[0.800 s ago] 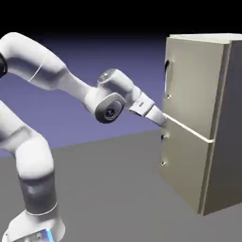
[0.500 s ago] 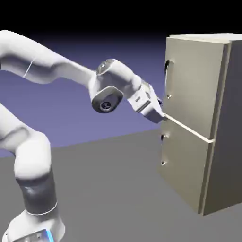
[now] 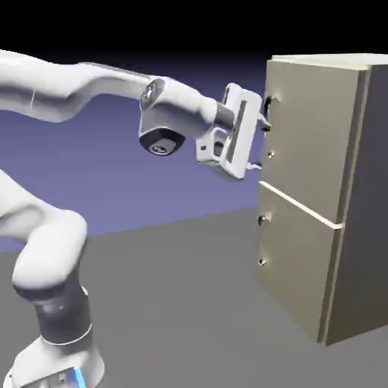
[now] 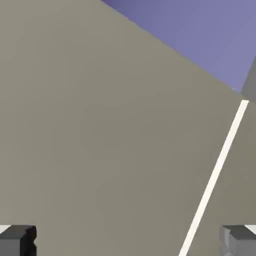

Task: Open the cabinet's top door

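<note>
The tall beige cabinet [image 3: 356, 197] stands at the right of the exterior view. Its top door [image 3: 314, 140] is shut flush, with the slim vertical bar handle [image 3: 270, 106] on its left edge. My gripper [image 3: 263, 129] is level with that handle and right at the door's front, partly hiding the bar. In the hand view the top door [image 4: 100, 130] fills most of the picture. My gripper [image 4: 128, 242] is open there; its fingertips [image 4: 17, 240] sit wide apart at the bottom corners with nothing between them. The handle does not show in the hand view.
The shorter lower door [image 3: 299, 261] carries two small knobs [image 3: 261, 220] on its left edge. A pale seam [image 4: 215, 175] between the two doors runs diagonally at the hand view's right. Grey floor [image 3: 174, 303] spreads before the cabinet.
The hand has risen from the seam between the two doors to the height of the bar handle and has rolled, with the forearm swinging up and slightly back from the cabinet.
</note>
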You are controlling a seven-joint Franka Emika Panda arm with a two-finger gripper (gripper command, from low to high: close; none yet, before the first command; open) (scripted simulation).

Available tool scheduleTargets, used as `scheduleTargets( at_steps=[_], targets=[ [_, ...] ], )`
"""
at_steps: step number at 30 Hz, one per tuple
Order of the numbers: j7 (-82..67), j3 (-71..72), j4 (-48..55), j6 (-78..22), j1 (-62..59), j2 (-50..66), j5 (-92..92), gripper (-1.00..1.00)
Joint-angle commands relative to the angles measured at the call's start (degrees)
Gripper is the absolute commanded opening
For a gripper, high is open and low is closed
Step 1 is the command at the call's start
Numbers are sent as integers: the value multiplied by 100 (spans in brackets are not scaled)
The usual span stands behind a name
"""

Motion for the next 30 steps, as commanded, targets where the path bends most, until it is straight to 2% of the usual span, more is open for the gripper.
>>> scheduleTargets(
  at_steps=[1,30],
  targets=[
    [97,94,42,-9,-83,-35,250,100],
    [2917,2805,1264,-262,-2488,-1060,7477,100]
  ],
)
